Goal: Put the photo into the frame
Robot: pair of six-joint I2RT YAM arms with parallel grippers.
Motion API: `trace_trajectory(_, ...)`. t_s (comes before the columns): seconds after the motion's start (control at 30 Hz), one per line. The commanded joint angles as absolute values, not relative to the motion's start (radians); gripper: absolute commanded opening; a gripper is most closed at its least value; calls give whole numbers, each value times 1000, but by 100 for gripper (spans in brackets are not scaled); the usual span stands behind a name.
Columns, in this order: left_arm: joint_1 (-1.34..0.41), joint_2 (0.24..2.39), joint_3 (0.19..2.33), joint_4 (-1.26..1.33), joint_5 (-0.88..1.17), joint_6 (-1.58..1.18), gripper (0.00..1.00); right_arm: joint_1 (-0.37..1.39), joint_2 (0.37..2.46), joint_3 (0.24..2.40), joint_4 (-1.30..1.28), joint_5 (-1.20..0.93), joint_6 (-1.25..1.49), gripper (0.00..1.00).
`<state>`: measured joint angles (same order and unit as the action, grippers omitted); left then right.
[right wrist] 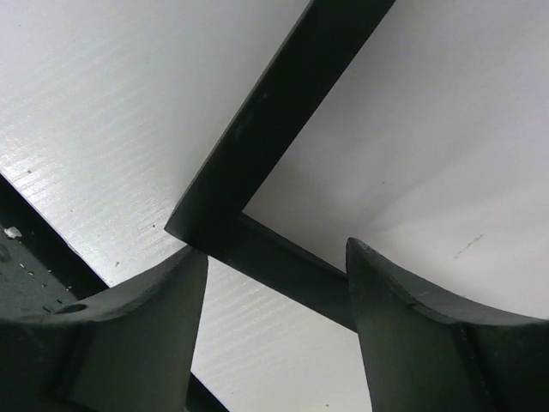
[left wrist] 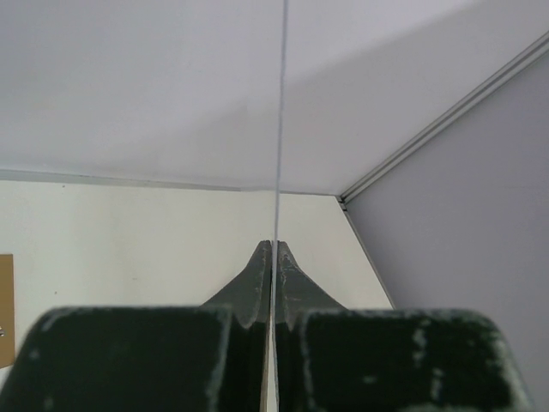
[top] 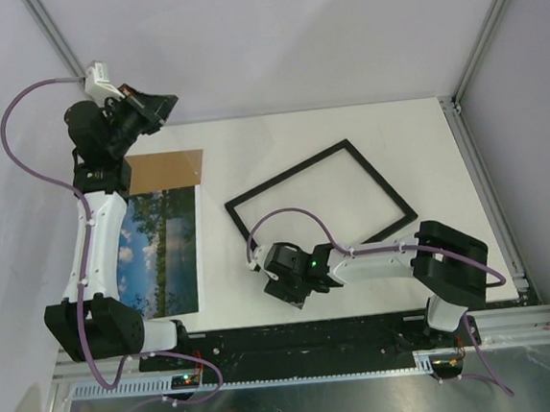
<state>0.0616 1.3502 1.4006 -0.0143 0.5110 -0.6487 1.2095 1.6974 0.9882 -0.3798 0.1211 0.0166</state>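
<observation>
The black frame (top: 381, 178) lies face up and tilted on the white table, right of centre. My right gripper (top: 287, 290) is open low over its near corner. In the right wrist view the frame's corner (right wrist: 274, 112) lies between the spread fingers of that gripper (right wrist: 274, 249). The photo (top: 158, 250) lies picture side up at the left, beside my left arm. My left gripper (top: 156, 108) is raised at the back left. In the left wrist view it (left wrist: 274, 245) is shut on a thin sheet (left wrist: 280, 129) seen edge-on; I cannot tell what the sheet is.
A brown cardboard board (top: 164, 170) lies at the photo's far end; its edge shows in the left wrist view (left wrist: 5, 309). Enclosure walls with metal posts (top: 478, 48) ring the table. A black rail (top: 344, 330) runs along the near edge.
</observation>
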Motion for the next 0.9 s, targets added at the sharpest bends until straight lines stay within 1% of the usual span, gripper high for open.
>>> trace_trajectory(0.0, 100, 1294, 1456, 26, 511, -665, 0, 1211, 1725, 989, -372, 117, 11, 59)
trace_trajectory(0.03, 107, 1291, 1458, 26, 506, -668, 0, 1209, 1724, 988, -363, 110, 18, 52)
trace_trajectory(0.1, 125, 1284, 1460, 26, 493, -674, 0, 1202, 1724, 995, -353, 102, 33, 43)
trace_trajectory(0.23, 155, 1270, 1461, 26, 461, -687, 0, 1179, 1767, 1044, -370, 106, 63, 29)
trace_trajectory(0.3, 163, 1266, 1460, 26, 447, -690, 0, 1165, 1799, 1080, -379, 110, 69, 26)
trace_trajectory(0.47, 177, 1258, 1451, 26, 433, -692, 0, 1089, 1884, 1182, -354, 89, 83, 23)
trace_trajectory(0.57, 179, 1254, 1442, 26, 430, -687, 0, 1021, 1936, 1253, -337, 75, 103, 24)
trace_trajectory(0.6, 179, 1252, 1438, 26, 428, -685, 0, 999, 1950, 1280, -329, 71, 106, 25)
trace_trajectory(0.7, 181, 1249, 1429, 26, 429, -680, 0, 933, 2001, 1357, -315, 81, 106, 34)
trace_trajectory(0.73, 182, 1249, 1426, 26, 429, -680, 0, 915, 2020, 1389, -313, 82, 104, 38)
trace_trajectory(0.87, 183, 1245, 1418, 26, 431, -677, 0, 851, 2073, 1507, -339, 108, 97, 62)
